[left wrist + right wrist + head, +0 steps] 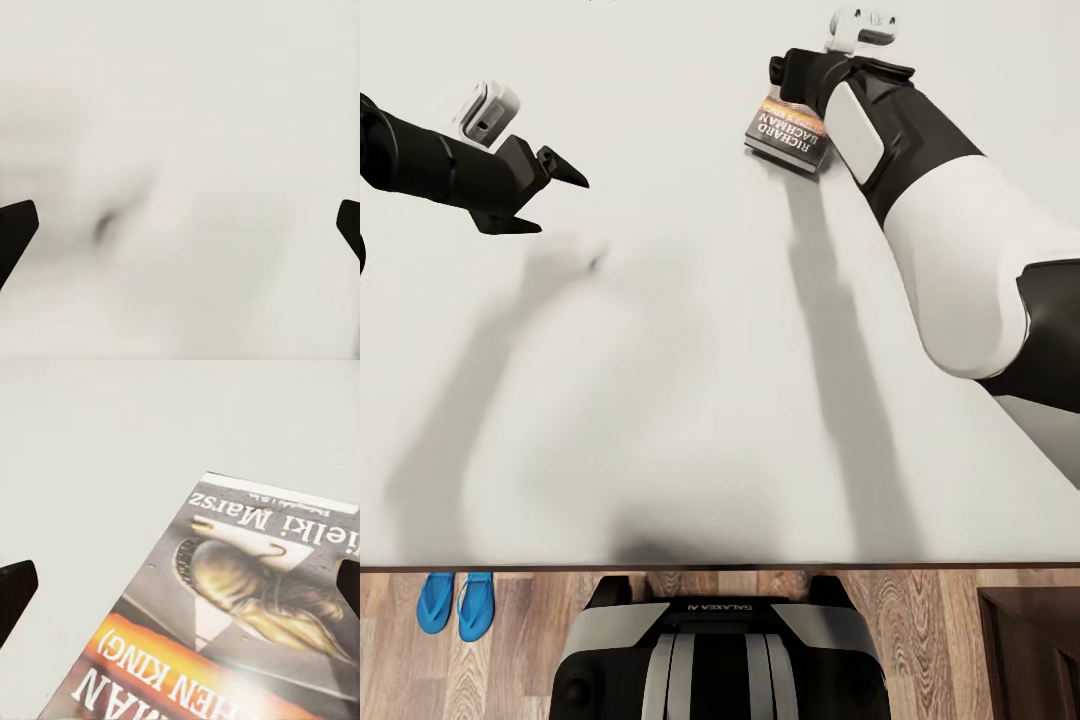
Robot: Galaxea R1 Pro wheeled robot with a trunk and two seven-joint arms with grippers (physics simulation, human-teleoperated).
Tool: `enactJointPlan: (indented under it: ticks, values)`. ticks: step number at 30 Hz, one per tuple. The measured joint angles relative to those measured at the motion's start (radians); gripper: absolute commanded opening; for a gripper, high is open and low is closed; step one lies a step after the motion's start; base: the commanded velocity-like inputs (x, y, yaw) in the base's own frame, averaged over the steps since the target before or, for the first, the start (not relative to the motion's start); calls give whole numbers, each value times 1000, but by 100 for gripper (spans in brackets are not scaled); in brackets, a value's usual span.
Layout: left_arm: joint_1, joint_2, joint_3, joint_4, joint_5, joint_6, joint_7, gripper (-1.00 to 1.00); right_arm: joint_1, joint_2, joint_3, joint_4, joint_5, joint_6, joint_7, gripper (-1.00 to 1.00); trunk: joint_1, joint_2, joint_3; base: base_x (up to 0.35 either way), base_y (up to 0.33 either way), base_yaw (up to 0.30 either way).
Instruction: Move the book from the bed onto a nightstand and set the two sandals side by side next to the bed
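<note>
Item: the book, lying flat on the white top of the bed, far side from our base, cover up, its long axis running slantwise away from us

Tool nearest: our right gripper, poised directly over the book's far end; in the right wrist view the book lies between the two dark fingertips, which stand wide apart and touch nothing. We judge the jaws must still descend and close across the short dimension, so the wrist needs squaring to the book's slanted axis

Second tool: our left gripper, spread wide and empty, hovering above bare mattress well apart from the book

Also entered: the sandals, side by side on the wooden floor just beside the bed's near edge; a dark cabinet corner, likely the nightstand, at our right
</note>
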Motion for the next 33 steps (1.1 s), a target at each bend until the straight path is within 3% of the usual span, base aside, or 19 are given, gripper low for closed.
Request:
enactJointPlan:
  ticks: [19,33]
  values:
    - [0,0,-4,-4,-1,0,1,100,15,0,-2,-21,3,8,-8,100,0,0,0,70,0,0]
    - [3,0,-9,-4,-1,0,1,100,38,0,5,38,6,-13,-13,100,0,0,0,1,0,0]
